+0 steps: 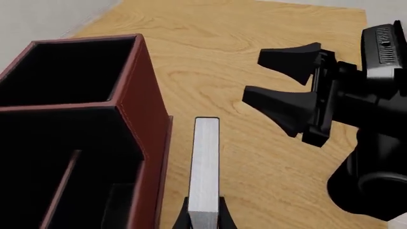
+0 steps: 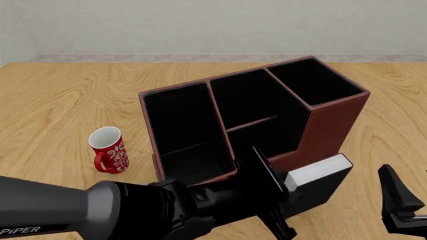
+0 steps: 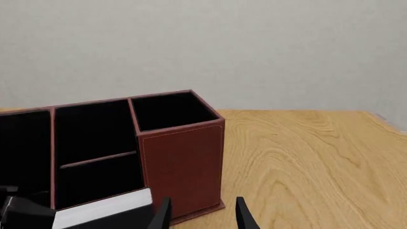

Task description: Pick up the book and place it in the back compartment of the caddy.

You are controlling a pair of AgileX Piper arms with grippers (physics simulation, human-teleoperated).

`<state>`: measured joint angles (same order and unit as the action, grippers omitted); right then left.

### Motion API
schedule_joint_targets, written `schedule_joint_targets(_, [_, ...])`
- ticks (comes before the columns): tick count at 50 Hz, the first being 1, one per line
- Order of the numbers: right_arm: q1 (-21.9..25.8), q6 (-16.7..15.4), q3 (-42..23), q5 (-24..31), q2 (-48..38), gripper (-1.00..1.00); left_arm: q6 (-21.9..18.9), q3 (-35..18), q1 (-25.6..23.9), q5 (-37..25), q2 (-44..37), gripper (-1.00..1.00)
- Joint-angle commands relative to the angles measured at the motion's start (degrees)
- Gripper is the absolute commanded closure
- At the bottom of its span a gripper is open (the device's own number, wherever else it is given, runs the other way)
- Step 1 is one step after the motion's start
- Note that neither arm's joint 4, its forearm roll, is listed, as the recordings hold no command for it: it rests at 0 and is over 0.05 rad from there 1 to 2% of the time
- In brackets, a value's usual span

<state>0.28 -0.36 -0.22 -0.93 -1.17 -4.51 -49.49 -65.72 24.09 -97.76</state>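
The black book (image 2: pixel 319 181) with its white page block (image 1: pixel 205 162) stands on edge just outside the caddy's (image 2: pixel 333 120) stepped-down wall. My left gripper (image 2: pixel 283 200) is shut on the book's near end; its fingers (image 1: pixel 184 217) press both covers. I cannot tell whether the book touches the table. The back compartment (image 2: pixel 263 139), the small cell behind the low wall with a thin divider, lies right beside the book. My right gripper (image 2: pixel 400 205) is open and empty, to the right of the book; it also shows in the left wrist view (image 1: pixel 286 81) and in its own view (image 3: pixel 202 213).
A red patterned mug (image 2: pixel 109 149) stands on the table left of the caddy. The caddy's long cell (image 2: pixel 177 120) is on its left side, the deep tall-walled cell (image 2: pixel 313 82) at its far right. The table's far edge meets a grey wall.
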Motion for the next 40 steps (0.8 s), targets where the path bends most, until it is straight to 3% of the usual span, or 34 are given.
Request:
schedule_joint_targets(1, [0.02,-0.13,0.07,-0.33,-0.22,-1.00,-2.22,2.53,0.47,0.86,4.66,1.00])
schedule_joint_targets(19, [0.03,-0.09,-0.02,0.24,0.26,-1.00,-2.43,1.90,3.14,-3.58,10.39,1.00])
schedule_joint_targets(40, [0.04,-0.08,-0.33,1.09,0.81,-1.00,-3.24,-3.16,5.55,-11.90,14.45,1.00])
